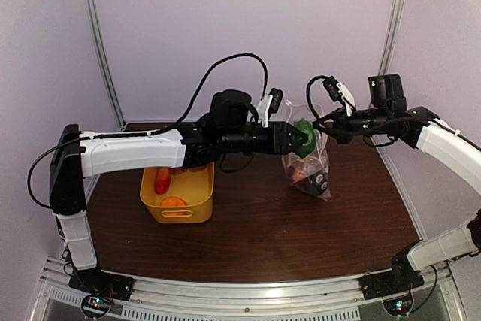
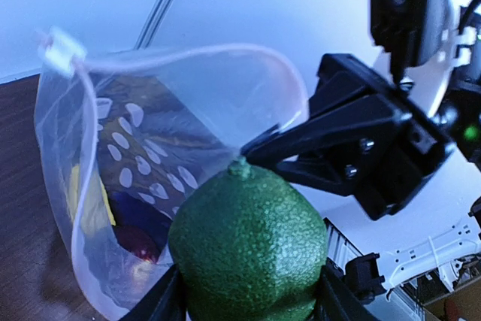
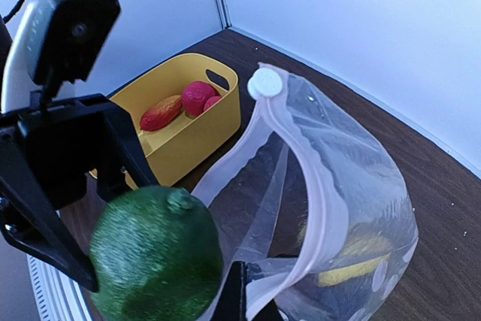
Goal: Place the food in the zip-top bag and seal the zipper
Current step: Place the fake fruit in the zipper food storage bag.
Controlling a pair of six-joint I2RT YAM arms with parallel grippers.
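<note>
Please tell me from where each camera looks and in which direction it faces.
Top external: high behind the arm bases, looking down on the table; both arms show, left gripper and right gripper meeting at the zip-top bag.
Left wrist: on the left arm, facing the bag's open mouth; its own fingers hold the green lime.
Right wrist: on the right arm, looking over the bag toward the yellow basket; both own fingers show shut at the bottom.
Shared: both wrist views show lime, bag and the opposite gripper.

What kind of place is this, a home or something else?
Probably a robot test booth, not a home: plain pale wall panels on metal posts, and a dark table edged by an aluminium rail.
</note>
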